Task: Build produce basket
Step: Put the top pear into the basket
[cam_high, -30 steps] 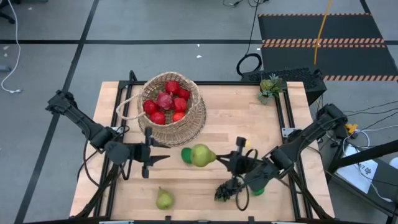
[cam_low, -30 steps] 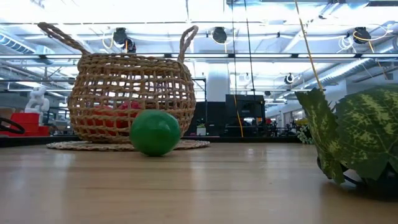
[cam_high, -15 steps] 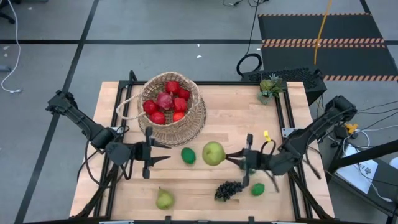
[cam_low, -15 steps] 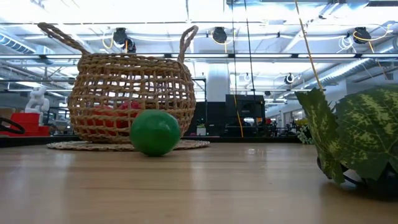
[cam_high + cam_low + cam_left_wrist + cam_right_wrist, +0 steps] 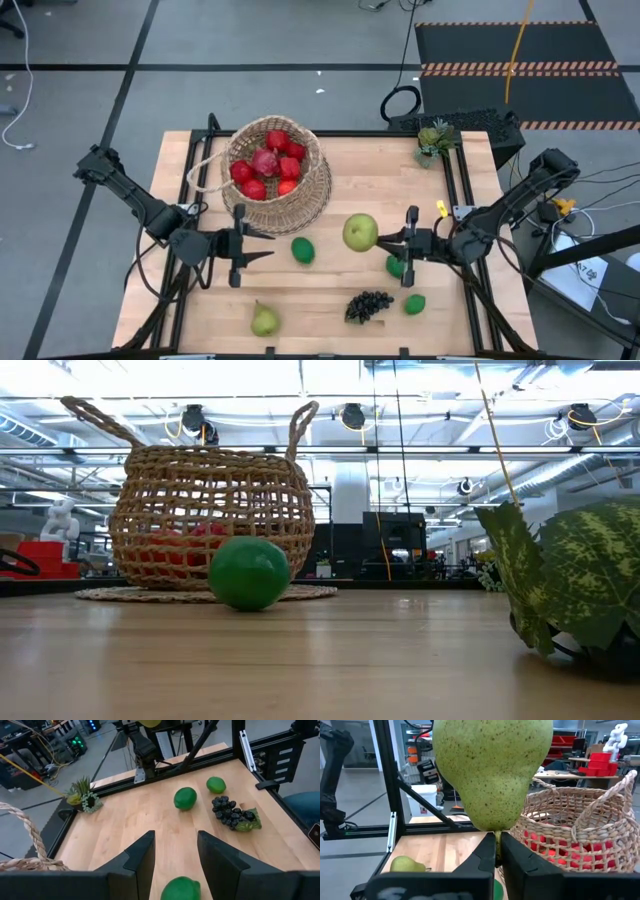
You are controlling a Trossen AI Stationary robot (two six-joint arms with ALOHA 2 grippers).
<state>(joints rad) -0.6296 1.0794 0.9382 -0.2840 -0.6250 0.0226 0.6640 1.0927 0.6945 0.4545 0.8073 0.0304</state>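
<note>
One light wooden slatted table (image 5: 380,180) stands on grey floor. The right gripper (image 5: 381,240), fingers pinched on the stem, holds a yellow-green speckled pear (image 5: 360,232) upright, stem down, beside the round woven wicker basket (image 5: 275,170). The left gripper (image 5: 262,246) hovers empty, fingers parted.

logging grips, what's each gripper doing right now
Left gripper: open, holding nothing.
Right gripper: shut on the pear by its stem.

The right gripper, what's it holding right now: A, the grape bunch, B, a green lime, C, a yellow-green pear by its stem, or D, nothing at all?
C: in the right wrist view the right gripper is shut on the stem of the pear, which stands above the fingers, and the high view shows that pear lifted at the fingertips, beside the basket.
</note>
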